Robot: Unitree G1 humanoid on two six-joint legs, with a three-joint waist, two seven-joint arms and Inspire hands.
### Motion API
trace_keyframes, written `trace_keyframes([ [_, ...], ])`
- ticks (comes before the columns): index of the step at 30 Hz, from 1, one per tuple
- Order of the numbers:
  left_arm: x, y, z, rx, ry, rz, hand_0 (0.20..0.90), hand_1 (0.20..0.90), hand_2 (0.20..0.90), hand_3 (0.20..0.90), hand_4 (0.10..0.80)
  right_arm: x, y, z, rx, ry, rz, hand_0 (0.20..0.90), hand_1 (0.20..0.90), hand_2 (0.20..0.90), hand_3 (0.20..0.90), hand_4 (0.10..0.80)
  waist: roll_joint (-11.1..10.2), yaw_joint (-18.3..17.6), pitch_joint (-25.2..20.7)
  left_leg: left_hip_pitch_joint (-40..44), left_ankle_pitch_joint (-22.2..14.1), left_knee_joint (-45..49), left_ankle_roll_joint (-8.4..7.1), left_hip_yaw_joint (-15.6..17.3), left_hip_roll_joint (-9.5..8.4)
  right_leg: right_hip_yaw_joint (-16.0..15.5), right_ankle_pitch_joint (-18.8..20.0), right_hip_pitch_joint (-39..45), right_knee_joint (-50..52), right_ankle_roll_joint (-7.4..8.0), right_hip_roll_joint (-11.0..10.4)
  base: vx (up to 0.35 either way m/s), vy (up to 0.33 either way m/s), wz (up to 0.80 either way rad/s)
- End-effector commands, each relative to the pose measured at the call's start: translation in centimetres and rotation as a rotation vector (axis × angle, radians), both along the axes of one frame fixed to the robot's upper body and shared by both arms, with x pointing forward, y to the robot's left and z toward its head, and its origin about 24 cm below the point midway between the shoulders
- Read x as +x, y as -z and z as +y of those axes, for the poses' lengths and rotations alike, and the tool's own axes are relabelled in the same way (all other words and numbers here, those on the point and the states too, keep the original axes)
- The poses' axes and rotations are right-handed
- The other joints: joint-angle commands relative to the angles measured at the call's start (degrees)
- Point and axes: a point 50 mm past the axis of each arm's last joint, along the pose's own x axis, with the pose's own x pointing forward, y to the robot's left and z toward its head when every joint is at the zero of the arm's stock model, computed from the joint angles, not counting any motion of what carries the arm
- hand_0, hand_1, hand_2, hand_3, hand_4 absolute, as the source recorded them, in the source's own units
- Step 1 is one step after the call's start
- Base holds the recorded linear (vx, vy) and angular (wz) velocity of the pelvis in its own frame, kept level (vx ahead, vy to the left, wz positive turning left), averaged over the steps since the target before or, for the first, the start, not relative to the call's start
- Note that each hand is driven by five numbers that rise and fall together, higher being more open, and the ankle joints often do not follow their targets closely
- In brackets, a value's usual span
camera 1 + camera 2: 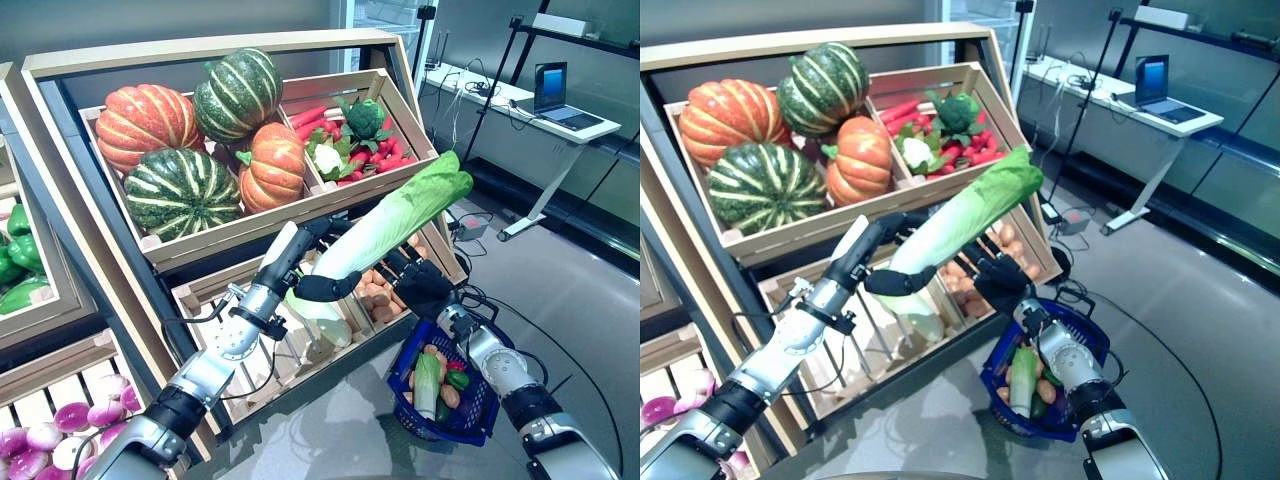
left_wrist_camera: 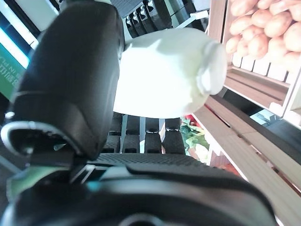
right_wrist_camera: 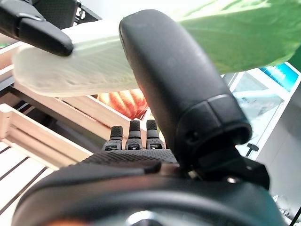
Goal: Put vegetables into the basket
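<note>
A long cabbage (image 1: 390,225), white at the base and green at the top, is held slanted in front of the wooden shelf. My left hand (image 1: 300,265) is shut on its white base (image 2: 164,75), the thumb (image 2: 70,80) pressed against it. My right hand (image 1: 420,285) is right beside the cabbage's middle with straight fingers and its thumb (image 3: 178,94) raised next to the stalk (image 3: 94,61). A blue basket (image 1: 475,420) hangs under my right forearm, holding a small cabbage, a green pepper and other vegetables.
The top crate (image 1: 150,245) holds orange and green pumpkins (image 1: 180,190); the one beside it has broccoli (image 1: 365,118), cauliflower and red roots. Potatoes (image 1: 380,295) fill a lower crate. Purple bulbs (image 1: 40,440) and green peppers (image 1: 15,250) lie at the left. A desk with a laptop (image 1: 555,95) stands at the back right.
</note>
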Motion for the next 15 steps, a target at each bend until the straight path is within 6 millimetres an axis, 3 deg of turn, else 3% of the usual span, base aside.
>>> trace_keyframes([
  [1,0.5,-4.7,-3.5,-0.046,0.213,-0.203,0.3,0.3,0.3,0.3,0.4,4.8,-12.0,0.2,0.235,0.054,-0.477,0.9,0.9,0.9,0.9,0.8,0.0,1.0,-2.5,-0.7,-4.8,0.4,0.84,-1.9,-1.4,0.4,-2.3,1.4,0.9,-1.58,-0.5,0.0,0.0,0.0],
  [15,1.1,-1.9,-1.7,-0.038,0.113,-0.086,0.3,0.3,0.3,0.3,0.4,3.9,-15.2,0.1,0.28,-0.06,-0.659,0.9,0.9,0.9,0.9,0.8,-0.6,0.7,-2.4,-1.0,-4.6,0.4,0.8,-2.0,-1.31,0.9,-2.4,1.1,0.9,-1.68,-0.3,0.0,0.0,0.0],
])
